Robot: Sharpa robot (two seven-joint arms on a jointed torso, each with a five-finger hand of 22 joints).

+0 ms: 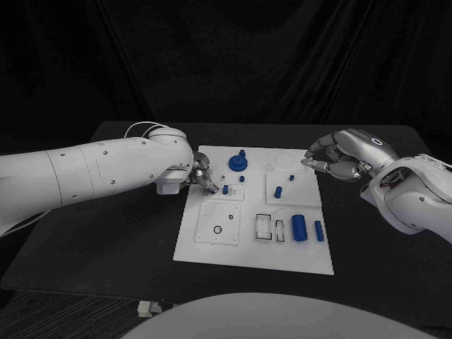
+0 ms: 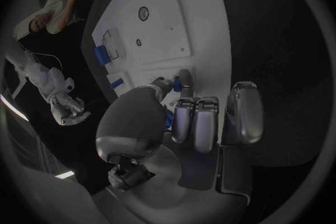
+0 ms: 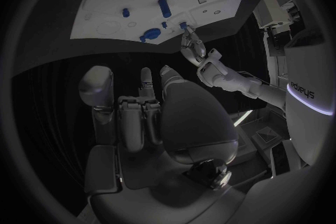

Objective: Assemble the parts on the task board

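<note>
We saw the white board (image 1: 255, 244) lying flat in the middle of the black bench (image 1: 104, 233), and we placed everything else against it. Toward its far edge a round blue knob (image 1: 237, 163) stood upright, with a small blue peg (image 1: 242, 179) just nearer than it. To the right of these, two more pegs (image 1: 278, 191) stood in the board's far-right panel. Near the board's near-right corner a thick blue cylinder (image 1: 299, 228) lay on its side, with a thinner blue bar (image 1: 318, 231) just beside it. Left of the cylinder we saw two empty rectangular slots (image 1: 263, 228), and further left a panel with a small round hole (image 1: 218, 229).

The left robot hand (image 1: 203, 179) reached over the board's left edge, its fingertips (image 2: 185, 79) pinching a small blue part (image 1: 225, 189) above the board surface; the left wrist view showed blue between the fingertips.

The right robot hand (image 1: 336, 161) hovered off the board's far-right corner, well apart from the parts, fingers curled inward and holding nothing.
</note>
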